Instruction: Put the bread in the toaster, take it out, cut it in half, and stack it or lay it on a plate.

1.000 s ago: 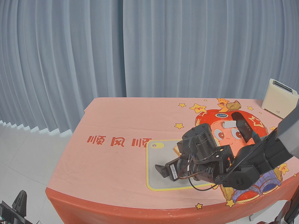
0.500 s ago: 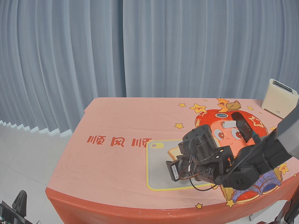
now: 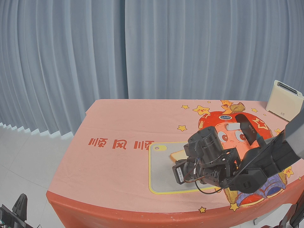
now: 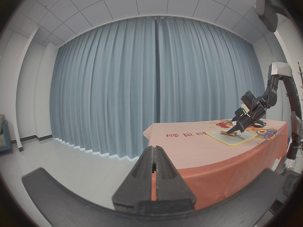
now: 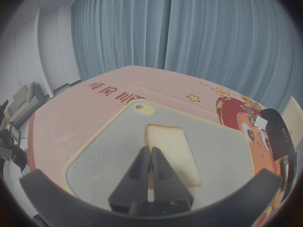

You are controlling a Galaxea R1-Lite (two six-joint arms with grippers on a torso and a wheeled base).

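Note:
A slice of white bread point(image 5: 172, 150) is held in my right gripper over the grey cutting board point(image 5: 104, 155) with a yellow rim. My right gripper point(image 5: 151, 150) is closed on the slice's near edge, with the bread between its fingers. In the head view the right wrist covers most of the bread point(image 3: 176, 156). The cream toaster point(image 3: 282, 100) stands at the table's far right corner. My left gripper point(image 4: 153, 148) is shut and hangs off the table, low beyond its left front corner, far from the board point(image 4: 232, 138).
A long black object point(image 3: 248, 131) with a white tag lies right of the board, on the cartoon print. The pink tablecloth point(image 3: 120, 124) is bare on its left half and back. A blue curtain hangs behind the table.
My right gripper has drawn back to the right across the board, and its finger no longer sticks out at the left. More of the bread shows. The left arm has not moved.

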